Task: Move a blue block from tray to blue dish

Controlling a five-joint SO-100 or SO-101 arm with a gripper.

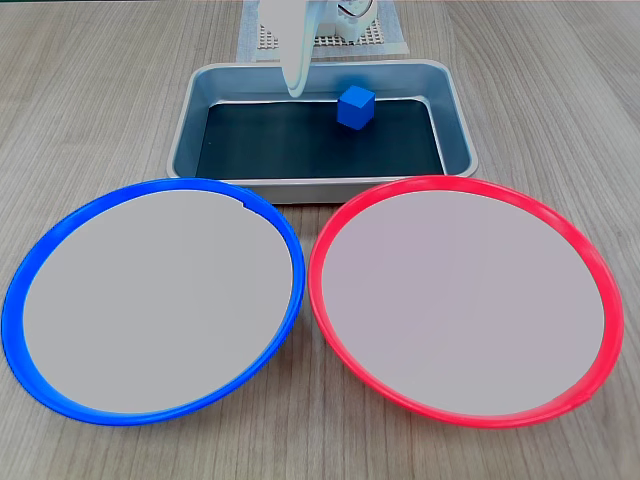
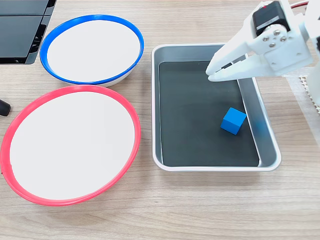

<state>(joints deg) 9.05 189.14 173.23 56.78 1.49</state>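
A pale wood-grain table (image 1: 90, 90) carries everything — the tray (image 2: 157, 110), the blue dish (image 2: 47, 37) and a red-rimmed dish (image 2: 132, 112) beside it. The blue block (image 2: 233, 121) rests on the tray's dark floor near one long wall, untouched. The white gripper (image 2: 210, 75) hangs over the tray, apart from the block; its fingers look nearly together, though I cannot tell for certain. A white mesh mat (image 1: 385, 38) lies behind the tray — a dark panel (image 2: 22, 30) sits at one table edge.

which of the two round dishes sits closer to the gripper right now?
The blue dish. In a fixed view it lies level with the gripper over the tray, while the red-rimmed dish sits further along toward the tray's other end.
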